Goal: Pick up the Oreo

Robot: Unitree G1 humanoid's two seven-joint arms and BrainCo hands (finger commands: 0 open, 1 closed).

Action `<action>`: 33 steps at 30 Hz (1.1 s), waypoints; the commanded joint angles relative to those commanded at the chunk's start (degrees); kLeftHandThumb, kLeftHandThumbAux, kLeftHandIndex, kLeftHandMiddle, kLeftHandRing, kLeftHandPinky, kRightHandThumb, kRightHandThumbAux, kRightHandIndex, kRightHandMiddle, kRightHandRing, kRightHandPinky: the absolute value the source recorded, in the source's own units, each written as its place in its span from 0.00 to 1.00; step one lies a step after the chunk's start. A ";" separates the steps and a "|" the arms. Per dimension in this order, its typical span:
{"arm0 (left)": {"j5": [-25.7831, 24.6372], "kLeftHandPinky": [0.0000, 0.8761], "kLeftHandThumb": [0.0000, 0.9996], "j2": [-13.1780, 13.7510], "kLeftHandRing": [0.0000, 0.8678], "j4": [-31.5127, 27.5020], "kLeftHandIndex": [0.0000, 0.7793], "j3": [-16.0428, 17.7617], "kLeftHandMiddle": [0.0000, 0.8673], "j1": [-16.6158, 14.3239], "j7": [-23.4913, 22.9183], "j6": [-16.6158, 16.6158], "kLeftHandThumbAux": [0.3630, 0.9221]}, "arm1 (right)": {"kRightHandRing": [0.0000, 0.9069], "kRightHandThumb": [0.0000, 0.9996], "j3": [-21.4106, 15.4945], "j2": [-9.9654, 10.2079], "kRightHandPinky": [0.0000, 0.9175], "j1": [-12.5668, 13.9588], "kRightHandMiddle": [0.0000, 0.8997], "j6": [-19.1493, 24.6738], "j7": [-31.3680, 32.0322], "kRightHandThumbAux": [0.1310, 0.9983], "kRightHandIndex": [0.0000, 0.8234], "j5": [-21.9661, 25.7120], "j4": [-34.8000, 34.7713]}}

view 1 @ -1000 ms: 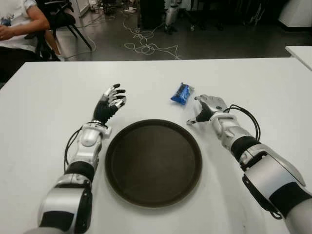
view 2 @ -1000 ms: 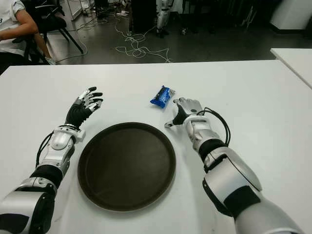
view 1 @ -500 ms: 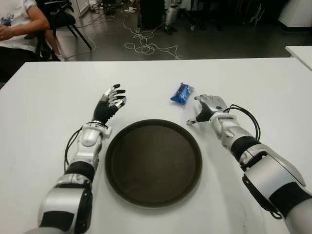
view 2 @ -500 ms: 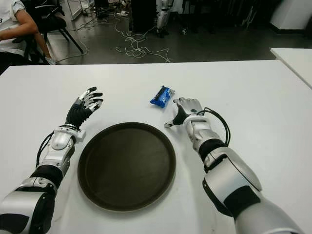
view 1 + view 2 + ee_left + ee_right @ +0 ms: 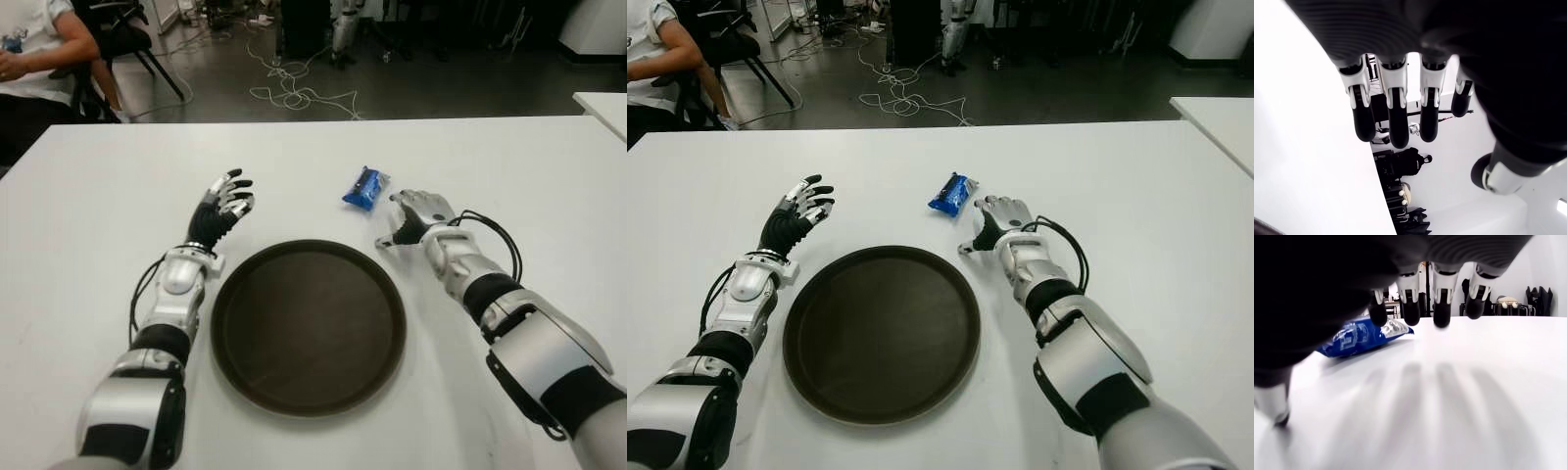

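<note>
As Oreo pkt (image 5: 365, 188) lies just ahead-left of R hand (image 5: 419, 215), fingers relaxed, nothing held, approach is favoured; L hand (image 5: 221, 208) spread, empty.

— How does the right hand (image 5: 419, 212) sit?
— Palm down, low, at the end of a forearm reaching forward and inward. Its fingers (image 5: 1442, 301) are spread and hold nothing; the thumb points down and inward.
— And the left hand (image 5: 221, 208)?
— Raised, well apart from the right one. Its fingers (image 5: 1395, 117) are loosely extended and parted, empty, with the forearm angled forward behind it.
</note>
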 joint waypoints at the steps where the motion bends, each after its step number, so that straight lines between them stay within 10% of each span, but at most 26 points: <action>1: 0.00 0.27 0.06 0.01 0.25 0.01 0.16 0.01 0.25 0.00 0.02 0.00 0.50 | 0.02 0.25 -0.15 -0.06 0.20 0.02 0.00 -0.17 -0.15 0.30 0.00 0.12 -0.03; 14: -0.13 0.28 0.07 0.31 0.25 0.10 0.16 0.03 0.25 -0.08 -0.94 -0.26 0.49 | 0.00 0.26 -0.92 0.18 0.01 0.19 0.00 -0.81 -3.74 0.19 0.00 -0.03 0.08; 27: -0.15 0.27 0.08 0.22 0.25 0.09 0.15 0.14 0.25 -0.09 -0.51 0.04 0.51 | 0.00 0.30 -3.22 0.42 0.15 0.41 0.00 -2.04 -5.01 0.18 0.00 1.96 -0.07; 33: -0.43 0.26 0.08 0.17 0.25 0.17 0.14 0.34 0.25 -0.15 -0.68 0.42 0.50 | 0.00 0.29 -2.32 0.03 0.02 0.65 0.00 -3.60 -7.12 0.15 0.00 0.79 0.02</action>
